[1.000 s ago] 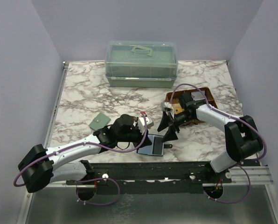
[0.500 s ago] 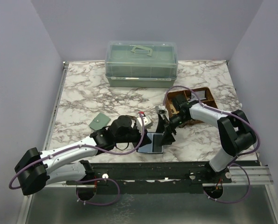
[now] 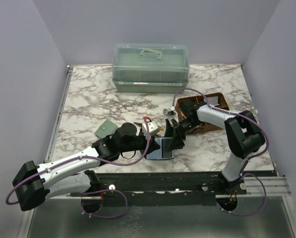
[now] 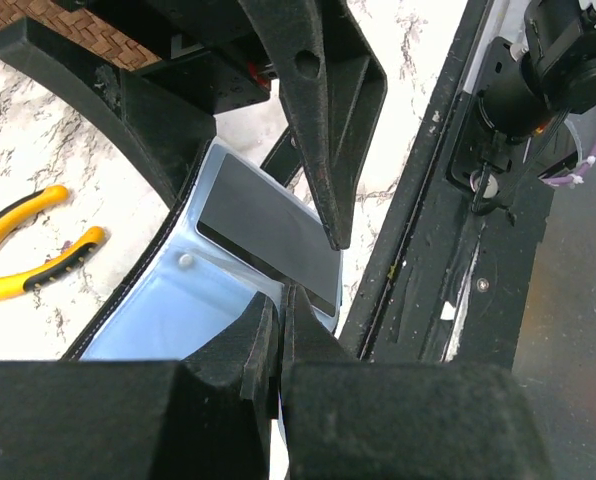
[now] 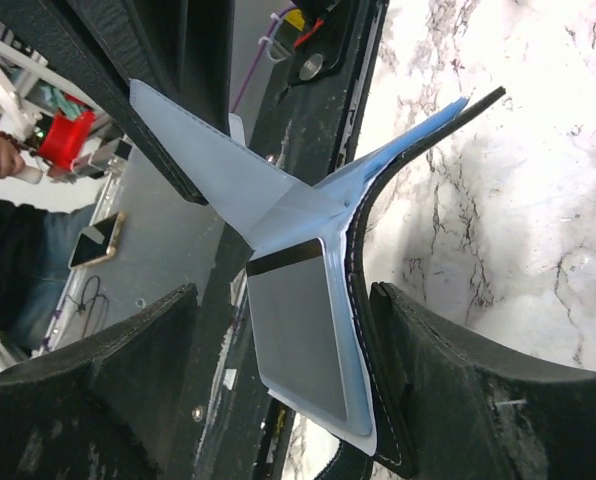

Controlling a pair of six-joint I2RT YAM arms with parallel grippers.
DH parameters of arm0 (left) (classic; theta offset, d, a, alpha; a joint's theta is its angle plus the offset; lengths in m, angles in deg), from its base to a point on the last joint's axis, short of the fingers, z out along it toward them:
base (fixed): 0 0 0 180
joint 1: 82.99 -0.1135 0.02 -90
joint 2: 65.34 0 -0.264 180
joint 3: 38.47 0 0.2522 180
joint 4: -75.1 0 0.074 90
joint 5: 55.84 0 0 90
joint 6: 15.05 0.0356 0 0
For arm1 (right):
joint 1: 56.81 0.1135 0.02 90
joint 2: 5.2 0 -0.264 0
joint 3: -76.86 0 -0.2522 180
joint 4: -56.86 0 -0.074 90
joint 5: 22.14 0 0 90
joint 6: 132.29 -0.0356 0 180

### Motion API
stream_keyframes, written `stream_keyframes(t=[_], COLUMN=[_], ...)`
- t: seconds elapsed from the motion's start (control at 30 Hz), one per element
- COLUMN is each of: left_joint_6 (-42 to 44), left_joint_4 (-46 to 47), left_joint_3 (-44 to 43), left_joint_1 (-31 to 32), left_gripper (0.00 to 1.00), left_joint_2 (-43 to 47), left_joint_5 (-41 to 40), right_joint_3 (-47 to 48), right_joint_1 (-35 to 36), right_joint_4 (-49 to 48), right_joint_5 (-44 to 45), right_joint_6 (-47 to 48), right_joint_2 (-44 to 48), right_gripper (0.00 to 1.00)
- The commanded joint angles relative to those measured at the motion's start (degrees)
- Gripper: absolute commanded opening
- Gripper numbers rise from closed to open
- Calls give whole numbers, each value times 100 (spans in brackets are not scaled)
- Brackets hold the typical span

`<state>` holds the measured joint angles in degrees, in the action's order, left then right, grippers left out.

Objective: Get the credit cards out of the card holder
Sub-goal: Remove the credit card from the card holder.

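Observation:
The black card holder is held open above the table near the front edge, its blue-grey lining facing up. My left gripper is shut on a lining flap of the card holder and holds it spread. A grey credit card with a dark stripe sits in the pocket, also seen in the left wrist view as the card. My right gripper is open and straddles the card and the holder's side. One of its fingers rests against the black outer cover. From above, the right gripper stands just over the holder.
Yellow-handled pliers lie on the marble beside the holder. A sage-green wallet sits to the left. A brown woven tray is at the right, a green lidded box at the back, and the black rail along the front.
My right gripper has shifted slightly left over the open holder, and its jaws have narrowed a little. The left gripper has stayed shut on the holder.

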<state>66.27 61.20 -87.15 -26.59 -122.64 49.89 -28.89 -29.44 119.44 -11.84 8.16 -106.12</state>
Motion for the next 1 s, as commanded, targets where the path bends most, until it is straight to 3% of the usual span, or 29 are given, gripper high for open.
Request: stream_keyframes(t=[0.0,0.23,0.47,0.8,0.87,0.97], left_joint_6=[102,104,33,-253,-437,-899], left_joint_4=[27,23,23,23,23,38], left_joint_3=[-44,31,112,275,336,532], left_joint_1=[38,38,38,40,38,38], left_gripper=[0,0,0,0,0,3], left_joint_2=[236,491,598,765,800,968], left_joint_5=[-187,-353,-477,-636,-790,-1053], right_joint_3=[191,129,147,196,191,167], right_joint_1=[5,5,-4,-9,-24,-39], right_joint_4=[492,148,-18,-277,-340,-455], right_joint_5=[-470,-505,-882,-933,-901,-779], right_joint_6=[171,-381,-776,-1198,-1250,-1350], right_joint_2=[-173,-154,-199,-194,-159,-114], right_gripper=[73,71,60,11,3,0])
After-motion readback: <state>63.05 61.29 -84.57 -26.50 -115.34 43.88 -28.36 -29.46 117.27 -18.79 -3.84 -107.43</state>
